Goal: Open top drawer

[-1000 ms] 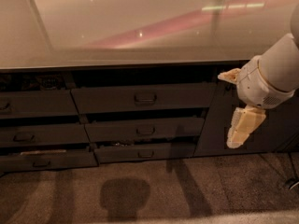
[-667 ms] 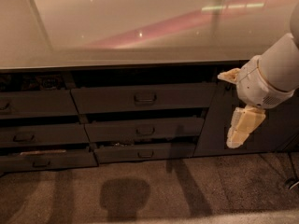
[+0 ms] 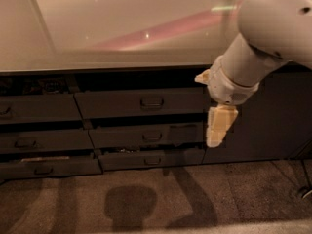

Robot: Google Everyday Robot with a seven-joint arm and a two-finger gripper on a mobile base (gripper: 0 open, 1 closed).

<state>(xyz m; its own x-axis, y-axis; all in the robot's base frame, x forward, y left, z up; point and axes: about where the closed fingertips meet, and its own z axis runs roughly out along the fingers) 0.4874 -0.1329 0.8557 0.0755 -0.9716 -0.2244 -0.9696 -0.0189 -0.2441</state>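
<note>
The top drawer [image 3: 112, 104] is the widest dark grey front in the middle column, just under the countertop edge. Its small dark loop handle [image 3: 152, 102] sits at its centre. A dark gap shows above the front. My gripper [image 3: 217, 126], cream coloured on a white wrist, hangs in front of the drawer's right end, to the right of the handle and a little below its height. It touches nothing that I can see. The white arm [image 3: 273, 28] comes in from the upper right.
A pale glossy countertop [image 3: 122, 28] runs above. Two narrower drawers [image 3: 146, 136] lie below the top one. Another column of drawers [image 3: 34, 108] stands at the left. A plain dark cabinet door [image 3: 273, 116] is at the right. Carpet [image 3: 146, 199] covers the floor.
My gripper and arm have moved left, from in front of the cabinet door to the right end of the top drawer. The drawers have not moved.
</note>
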